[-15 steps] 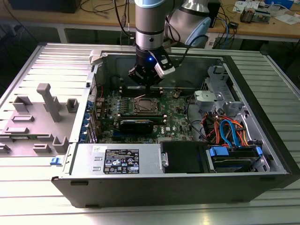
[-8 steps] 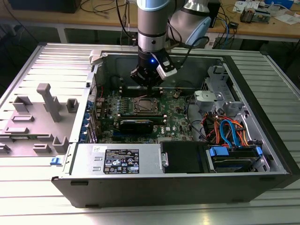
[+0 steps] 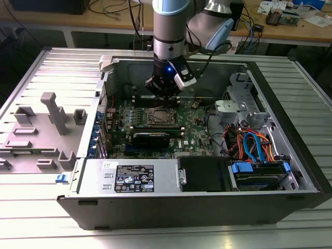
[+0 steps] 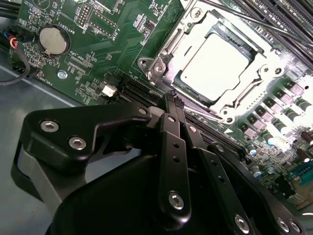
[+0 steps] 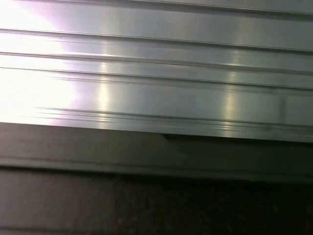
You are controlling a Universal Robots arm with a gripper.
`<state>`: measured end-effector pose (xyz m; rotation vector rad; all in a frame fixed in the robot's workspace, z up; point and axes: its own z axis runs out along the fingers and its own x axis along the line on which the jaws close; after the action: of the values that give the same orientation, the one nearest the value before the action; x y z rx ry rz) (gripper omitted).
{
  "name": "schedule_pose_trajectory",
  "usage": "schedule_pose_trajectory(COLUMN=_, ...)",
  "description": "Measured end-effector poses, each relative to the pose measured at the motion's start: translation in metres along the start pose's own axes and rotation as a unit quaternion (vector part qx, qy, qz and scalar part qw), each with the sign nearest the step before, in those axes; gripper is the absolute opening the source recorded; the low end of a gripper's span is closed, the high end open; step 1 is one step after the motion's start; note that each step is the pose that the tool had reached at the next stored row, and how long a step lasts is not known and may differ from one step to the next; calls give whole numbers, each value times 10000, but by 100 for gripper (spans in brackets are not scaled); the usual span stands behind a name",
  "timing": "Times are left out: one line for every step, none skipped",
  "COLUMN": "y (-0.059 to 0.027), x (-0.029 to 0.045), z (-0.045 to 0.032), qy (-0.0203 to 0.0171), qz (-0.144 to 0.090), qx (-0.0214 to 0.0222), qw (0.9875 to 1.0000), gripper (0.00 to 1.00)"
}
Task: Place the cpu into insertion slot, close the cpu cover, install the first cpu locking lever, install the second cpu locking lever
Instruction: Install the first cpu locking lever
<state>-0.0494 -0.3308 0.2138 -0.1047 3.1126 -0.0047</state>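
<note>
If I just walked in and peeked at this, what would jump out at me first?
Probably the big grey robot arm reaching down into the open computer case, its black hand hanging just above the green circuit board. In the second wrist view a shiny silver chip sits in its square socket with a metal frame lying around it. Bright blue and orange cables curl at the exterior view's right.
</note>
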Motion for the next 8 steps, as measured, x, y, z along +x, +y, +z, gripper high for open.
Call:
schedule_pose_trajectory(y=0, x=-5, z=11, qy=0, qz=0, qx=0, qw=10000, gripper=11)
schedule_pose_trajectory(y=-1, x=-9, z=21, qy=0, qz=0, qx=1, qw=10000, gripper=11)
schedule_pose_trajectory(y=-1, x=-12, z=30, qy=0, qz=0, qx=1, qw=10000, gripper=11)
schedule_pose_trajectory(y=-1, x=-15, z=40, qy=0, qz=0, qx=1, qw=10000, gripper=11)
schedule_pose_trajectory(y=-2, x=-19, z=51, qy=0, qz=0, qx=1, qw=10000, gripper=11)
schedule_pose_trajectory(y=-1, x=-21, z=59, qy=0, qz=0, qx=0, qw=10000, gripper=11)
schedule_pose_trajectory(y=-2, x=-21, z=64, qy=0, qz=1, qx=1, qw=10000, gripper=11)
schedule_pose_trajectory(y=-1, x=-22, z=69, qy=0, qz=1, qx=1, qw=10000, gripper=11)
